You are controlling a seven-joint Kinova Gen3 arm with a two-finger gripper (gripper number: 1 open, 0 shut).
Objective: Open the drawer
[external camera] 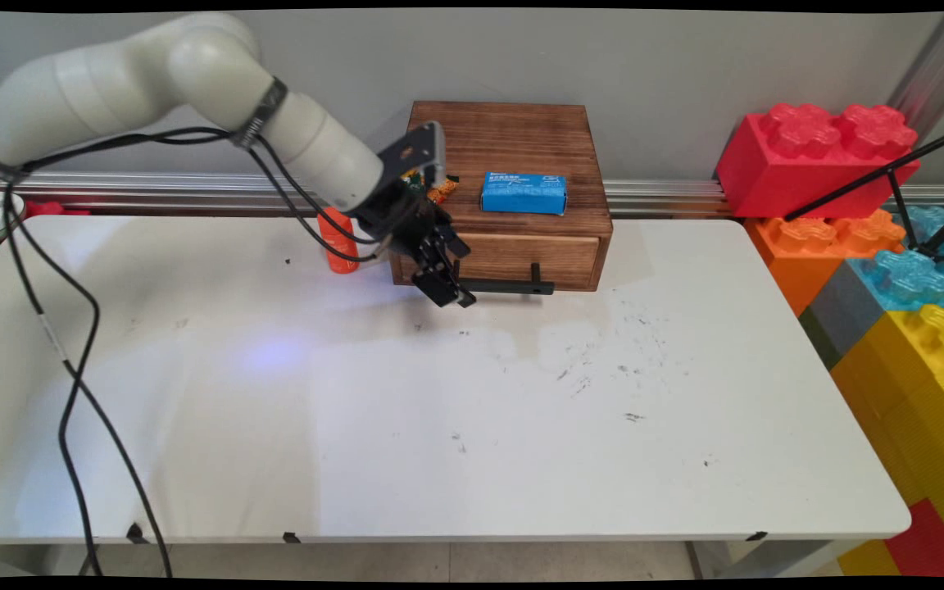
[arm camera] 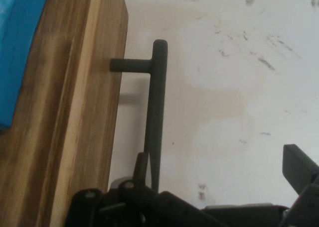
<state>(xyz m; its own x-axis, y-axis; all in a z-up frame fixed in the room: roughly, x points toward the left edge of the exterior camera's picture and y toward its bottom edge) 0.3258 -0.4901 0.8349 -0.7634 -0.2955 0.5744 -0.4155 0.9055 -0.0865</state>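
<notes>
We see the black two-finger gripper (external camera: 449,293) at the left end of the black bar handle (external camera: 505,287) on the drawer front of the brown wooden drawer box (external camera: 521,147), which stands at the bench's (external camera: 439,426) far edge, about the middle. In the hand view the fingers (arm camera: 298,162) are open wide: one finger sits just beside the handle bar (arm camera: 155,117), the other well apart over bare white bench (arm camera: 239,62). We cannot tell whether the near finger touches the bar; nothing is held. The handle is a thin dark rod on short posts, standing off the drawer front (arm camera: 84,112). The drawer looks closed. On the box top lies a blue rectangular packet (external camera: 524,192), toward its front edge, with a small orange-and-green item (external camera: 442,188) to its left, partly hidden by the arm. An orange plastic bottle (external camera: 339,242) stands on the bench just left of the box, behind the black cables. Big red, orange, blue and yellow toy bricks (external camera: 865,213) are stacked off the bench's right edge.
</notes>
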